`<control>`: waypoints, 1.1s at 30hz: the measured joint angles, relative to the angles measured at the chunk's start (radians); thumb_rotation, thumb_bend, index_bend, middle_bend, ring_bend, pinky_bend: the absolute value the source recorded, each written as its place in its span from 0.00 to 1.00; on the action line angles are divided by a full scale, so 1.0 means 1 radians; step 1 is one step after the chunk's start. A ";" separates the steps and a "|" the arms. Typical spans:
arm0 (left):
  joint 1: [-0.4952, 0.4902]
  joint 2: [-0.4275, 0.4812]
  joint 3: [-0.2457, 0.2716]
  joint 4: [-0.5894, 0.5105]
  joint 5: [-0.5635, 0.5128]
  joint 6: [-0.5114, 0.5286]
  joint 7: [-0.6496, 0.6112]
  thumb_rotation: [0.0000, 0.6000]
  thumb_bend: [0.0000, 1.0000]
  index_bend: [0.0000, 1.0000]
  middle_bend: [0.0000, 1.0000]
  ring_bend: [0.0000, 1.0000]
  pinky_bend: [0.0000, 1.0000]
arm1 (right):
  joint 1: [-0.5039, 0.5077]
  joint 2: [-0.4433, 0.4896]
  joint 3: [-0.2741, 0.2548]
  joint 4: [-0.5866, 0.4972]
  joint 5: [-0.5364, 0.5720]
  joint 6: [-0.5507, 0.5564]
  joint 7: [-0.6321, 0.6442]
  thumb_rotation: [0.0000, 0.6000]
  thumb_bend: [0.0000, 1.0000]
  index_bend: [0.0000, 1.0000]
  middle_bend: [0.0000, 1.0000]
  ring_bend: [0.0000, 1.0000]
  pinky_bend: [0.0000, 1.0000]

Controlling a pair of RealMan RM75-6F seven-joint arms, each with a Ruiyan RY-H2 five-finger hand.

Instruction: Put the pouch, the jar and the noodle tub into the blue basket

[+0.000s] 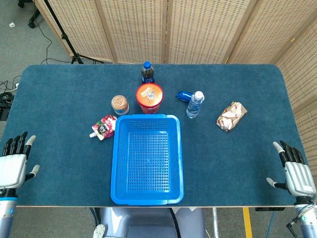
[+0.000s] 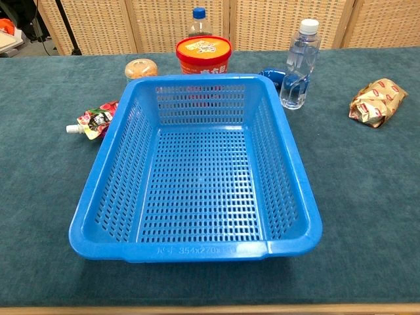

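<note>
The blue basket [image 1: 147, 158] [image 2: 197, 167] stands empty at the table's front centre. A red spouted pouch [image 1: 103, 126] [image 2: 95, 119] lies flat just left of its far corner. Behind the pouch stands a small jar [image 1: 120, 104] [image 2: 141, 68] with an orange-brown lid. The red noodle tub [image 1: 149, 97] [image 2: 203, 54] stands upright behind the basket's far rim. My left hand [image 1: 15, 161] rests at the front left edge, fingers spread, holding nothing. My right hand [image 1: 295, 171] rests at the front right edge, likewise spread and empty. Neither hand shows in the chest view.
A dark cola bottle [image 1: 147, 73] stands behind the tub. A clear water bottle [image 1: 194, 104] [image 2: 296, 63] stands right of the tub, with a small blue object [image 1: 184, 95] beside it. A wrapped snack packet [image 1: 232, 116] [image 2: 376, 101] lies further right.
</note>
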 measured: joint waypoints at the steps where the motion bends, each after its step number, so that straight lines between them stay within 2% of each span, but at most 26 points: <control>1: 0.000 0.000 0.001 0.000 0.001 -0.001 0.000 1.00 0.25 0.00 0.00 0.00 0.05 | -0.001 0.001 0.000 -0.001 -0.001 0.001 0.000 1.00 0.14 0.00 0.00 0.00 0.00; 24: -0.007 -0.001 0.004 -0.011 -0.011 -0.021 0.005 1.00 0.25 0.00 0.00 0.00 0.05 | 0.002 0.000 -0.001 -0.006 0.001 -0.009 0.000 1.00 0.14 0.00 0.00 0.00 0.00; 30: -0.018 0.004 -0.007 -0.044 -0.062 -0.061 0.009 1.00 0.25 0.00 0.00 0.00 0.06 | 0.003 0.007 0.000 -0.010 0.003 -0.013 0.013 1.00 0.14 0.00 0.00 0.00 0.00; 33: -0.039 0.014 -0.029 -0.067 -0.101 -0.086 0.028 1.00 0.25 0.05 0.00 0.00 0.07 | 0.001 0.011 -0.001 -0.015 -0.005 -0.007 0.017 1.00 0.14 0.00 0.00 0.00 0.00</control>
